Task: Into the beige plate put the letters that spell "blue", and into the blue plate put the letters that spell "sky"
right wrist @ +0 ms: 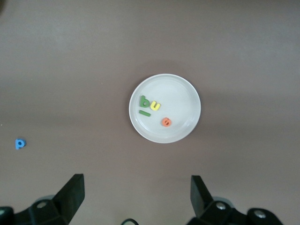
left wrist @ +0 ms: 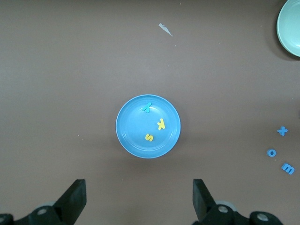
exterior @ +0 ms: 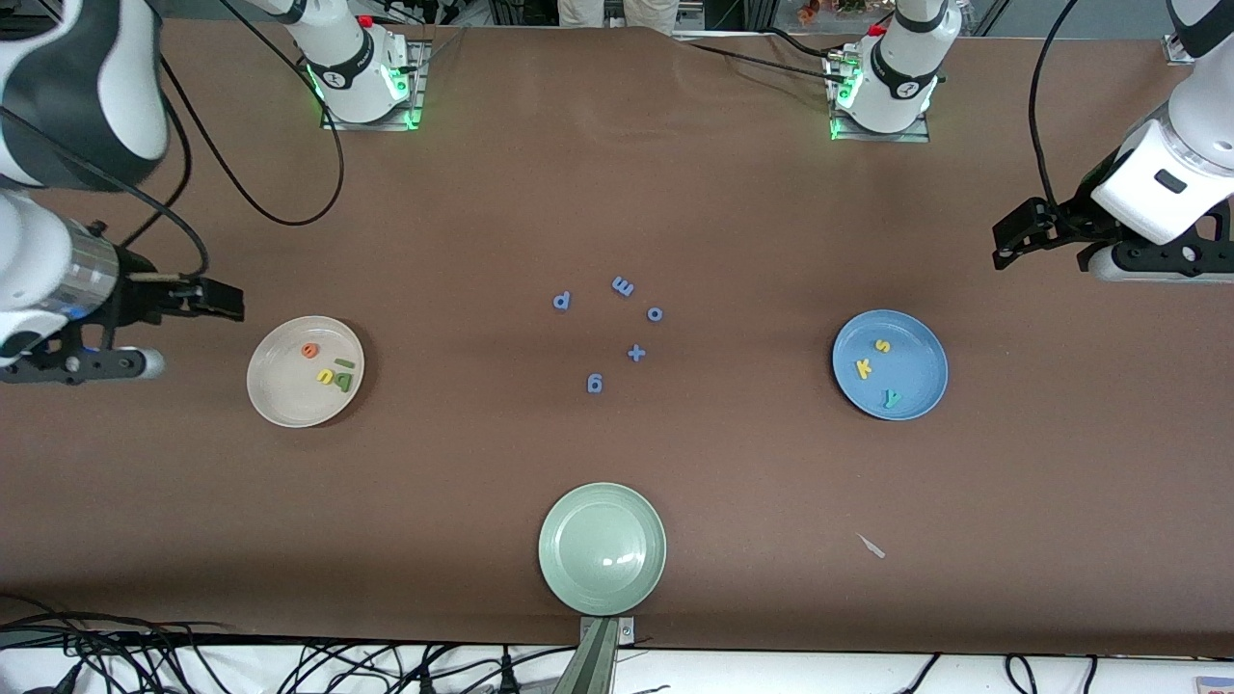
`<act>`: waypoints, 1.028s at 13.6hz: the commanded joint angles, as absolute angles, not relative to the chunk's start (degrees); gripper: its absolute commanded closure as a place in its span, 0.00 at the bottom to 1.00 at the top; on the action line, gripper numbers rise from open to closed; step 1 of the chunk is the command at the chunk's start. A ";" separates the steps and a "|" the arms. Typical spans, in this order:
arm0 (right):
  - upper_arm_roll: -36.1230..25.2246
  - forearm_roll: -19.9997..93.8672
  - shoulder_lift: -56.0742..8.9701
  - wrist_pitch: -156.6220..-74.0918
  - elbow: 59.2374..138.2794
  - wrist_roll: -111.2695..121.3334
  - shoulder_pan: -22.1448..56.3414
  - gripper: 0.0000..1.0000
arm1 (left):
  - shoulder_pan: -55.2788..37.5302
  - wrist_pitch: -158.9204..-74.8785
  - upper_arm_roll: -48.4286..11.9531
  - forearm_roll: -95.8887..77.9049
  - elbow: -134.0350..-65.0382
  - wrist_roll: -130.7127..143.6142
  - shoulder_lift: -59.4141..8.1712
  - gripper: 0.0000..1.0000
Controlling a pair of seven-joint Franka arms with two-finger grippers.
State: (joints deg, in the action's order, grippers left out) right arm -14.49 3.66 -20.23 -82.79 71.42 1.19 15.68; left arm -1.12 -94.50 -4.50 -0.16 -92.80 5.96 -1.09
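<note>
Raised with jaws wide apart: left gripper (left wrist: 136, 199), just off the blue plate (exterior: 925, 333) holding s, k, y; right gripper (right wrist: 136, 197), just off the beige plate (exterior: 280, 390) holding b, l, u, e.

Your front camera sits high across the counter (exterior: 675, 193), facing the arm bases at its twelve o'clock. Each wrist camera looks straight down from well above. The left one shares the blue plate (left wrist: 148, 126) (exterior: 890, 364) with the front view; the right one shares the beige plate (right wrist: 165, 108) (exterior: 305, 371), each nearly centred, pincer fingers at six o'clock.
</note>
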 commanded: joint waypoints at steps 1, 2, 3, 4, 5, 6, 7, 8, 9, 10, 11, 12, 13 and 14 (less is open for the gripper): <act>-1.44 2.02 -9.61 -82.62 80.65 0.09 2.15 0.00 | -1.41 -93.52 -4.22 -0.88 -92.37 4.75 -0.79 0.00; -0.45 2.02 -5.93 -82.70 84.34 0.35 0.80 0.00 | -1.41 -93.43 -4.22 -0.88 -92.37 4.75 -0.79 0.00; -0.53 1.85 -2.93 -82.79 87.68 0.18 0.70 0.00 | -1.41 -93.43 -4.22 -0.88 -92.37 4.75 -0.79 0.00; -0.53 1.50 -1.25 -82.88 89.54 -0.17 0.70 0.00 | -1.41 -93.43 -4.31 -0.88 -92.37 4.75 -0.79 0.00; -0.44 1.06 -1.23 -82.88 89.39 -0.26 0.70 0.00 | -1.41 -93.43 -4.31 -0.97 -92.37 4.75 -0.79 0.00; -0.44 0.97 -1.32 -82.97 89.30 -0.26 0.79 0.00 | -1.41 -93.43 -4.31 -1.05 -92.37 4.75 -0.79 0.00; -0.53 0.97 -1.84 -83.14 88.51 0.26 0.79 0.00 | -1.41 -93.43 -4.48 -1.05 -92.37 4.75 -0.70 0.00; -0.53 0.97 -2.28 -82.62 87.29 0.44 0.79 0.00 | -1.41 -93.43 -4.83 -1.05 -92.37 4.75 -0.70 0.00; -0.53 1.14 -2.63 -82.79 86.84 0.18 0.79 0.00 | -1.41 -93.43 -4.83 -1.05 -92.37 4.83 -0.70 0.00; -0.53 1.23 -3.07 -82.71 86.75 0.18 0.79 0.00 | -1.41 -93.43 -4.83 -1.05 -92.37 4.75 -0.70 0.00; -0.44 1.14 -3.16 -82.97 86.66 0.09 0.97 0.00 | -1.41 -93.43 -4.83 -1.05 -92.37 4.83 -0.70 0.00; -0.27 1.06 -3.34 -83.23 86.66 -0.09 1.14 0.00 | -1.41 -93.43 -4.83 -1.05 -92.37 4.83 -0.70 0.00; -0.18 1.14 -3.60 -83.32 86.66 -0.09 1.14 0.00 | -1.41 -93.43 -4.83 -1.05 -92.37 4.83 -0.70 0.00; -0.18 1.23 -3.60 -83.41 86.66 -0.17 1.14 0.00 | -1.41 -93.34 -4.83 -1.05 -92.37 4.83 -0.70 0.00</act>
